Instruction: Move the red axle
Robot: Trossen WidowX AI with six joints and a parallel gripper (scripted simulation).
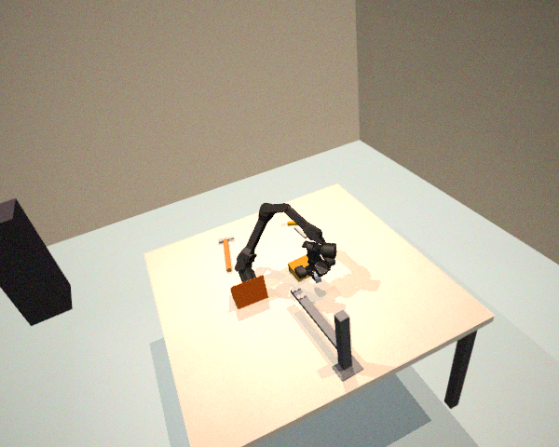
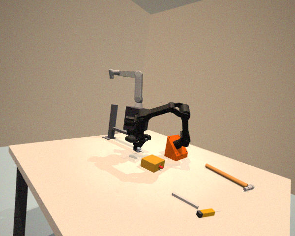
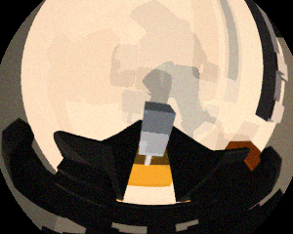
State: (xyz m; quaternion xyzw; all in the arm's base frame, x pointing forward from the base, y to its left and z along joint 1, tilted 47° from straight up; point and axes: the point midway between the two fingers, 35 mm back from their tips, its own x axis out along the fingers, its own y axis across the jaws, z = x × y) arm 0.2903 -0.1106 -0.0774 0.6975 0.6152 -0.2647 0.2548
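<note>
In the exterior view, the orange wedge mount (image 1: 249,291) (image 2: 171,150) (image 3: 246,152) stands to the right of the yellow beam (image 1: 296,265) (image 2: 152,162) (image 3: 148,176), with the lower part of the black arm (image 1: 254,240) (image 2: 185,124) against it. The bracket (image 1: 342,341) (image 2: 112,122) (image 3: 268,63) stands at the far left, its horizontal bar reaching inward to the pale V-blocks (image 1: 297,292). Near right lie a hammer (image 1: 227,254) (image 2: 225,174), a thin grey strip (image 1: 300,233) (image 2: 185,200) and a small yellow-handled tool (image 1: 292,223) (image 2: 206,212). Beyond the far edge, a pale arm (image 2: 138,86) tops a dark pedestal (image 1: 34,269) (image 2: 128,111). The pale table (image 1: 251,375) (image 2: 104,203) (image 3: 78,88) catches soft shadows; around it are a pale bluish floor (image 1: 102,360) (image 2: 0,167) and tan walls (image 1: 173,120) (image 2: 66,50). Its left edge is well apart from the beam, with open surface between. The red axle (image 2: 161,166) sits in the beam, its end jutting from the near right side. Just beyond the beam, the gripper (image 1: 317,277) (image 2: 136,149) (image 3: 153,125) hangs over the table, fingers narrowly apart and clamped on a grey block with a small pin (image 1: 317,278) (image 2: 138,149) (image 3: 156,138).
</note>
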